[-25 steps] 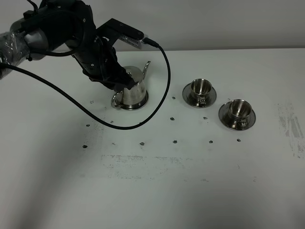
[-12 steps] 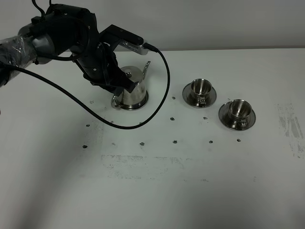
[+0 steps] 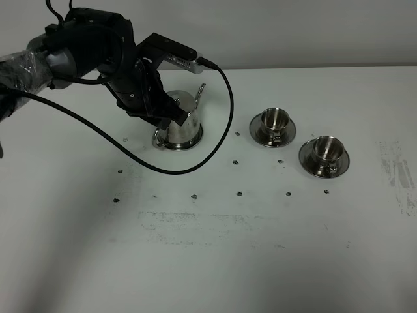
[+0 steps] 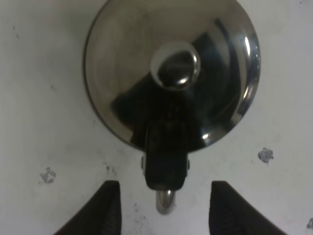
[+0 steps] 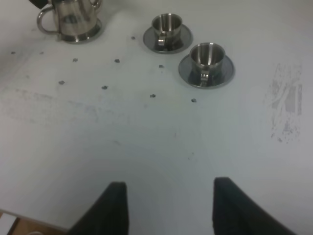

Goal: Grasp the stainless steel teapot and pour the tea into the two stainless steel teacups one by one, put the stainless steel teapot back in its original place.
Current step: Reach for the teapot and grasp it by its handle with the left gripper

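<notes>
The left arm (image 3: pixel 78 49) bent down over the teapot (image 3: pixel 186 130), left fingers (image 4: pixel 108 208) spread astride its loop handle (image 4: pixel 165 200), untouched; right fingers (image 5: pixel 113 208) spread too.

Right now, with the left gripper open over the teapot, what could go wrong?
1. The left gripper straddles the teapot handle with its jaws open. The thin, shiny loop could slip, or the pot could tip, if they close off-centre.
2. The cable hangs beside the spout, between pot and cups. It might snag on the swing over to pour.
</notes>
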Controlling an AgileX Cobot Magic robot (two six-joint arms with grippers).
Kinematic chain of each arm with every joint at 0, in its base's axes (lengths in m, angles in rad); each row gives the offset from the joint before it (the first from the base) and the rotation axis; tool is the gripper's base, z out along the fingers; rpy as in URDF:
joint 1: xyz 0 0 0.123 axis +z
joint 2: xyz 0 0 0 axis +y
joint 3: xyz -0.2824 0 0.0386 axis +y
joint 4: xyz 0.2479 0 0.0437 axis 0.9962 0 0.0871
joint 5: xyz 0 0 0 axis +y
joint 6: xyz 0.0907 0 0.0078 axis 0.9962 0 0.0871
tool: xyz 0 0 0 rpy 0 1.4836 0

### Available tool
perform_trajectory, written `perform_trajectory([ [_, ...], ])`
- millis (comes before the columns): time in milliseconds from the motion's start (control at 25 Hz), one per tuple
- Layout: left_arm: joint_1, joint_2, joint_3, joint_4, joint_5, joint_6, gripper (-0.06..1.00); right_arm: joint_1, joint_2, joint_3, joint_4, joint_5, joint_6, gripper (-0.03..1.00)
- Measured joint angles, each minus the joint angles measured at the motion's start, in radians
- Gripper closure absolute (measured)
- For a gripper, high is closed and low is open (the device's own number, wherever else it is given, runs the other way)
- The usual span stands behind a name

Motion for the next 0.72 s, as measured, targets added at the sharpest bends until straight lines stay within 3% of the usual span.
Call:
perform_trajectory([
  [720,-0.005,0.032,0.0,-0.014,-0.077,0.0,0.48,0.0,0.0,0.0,0.0,0.0,0.0,0.58],
])
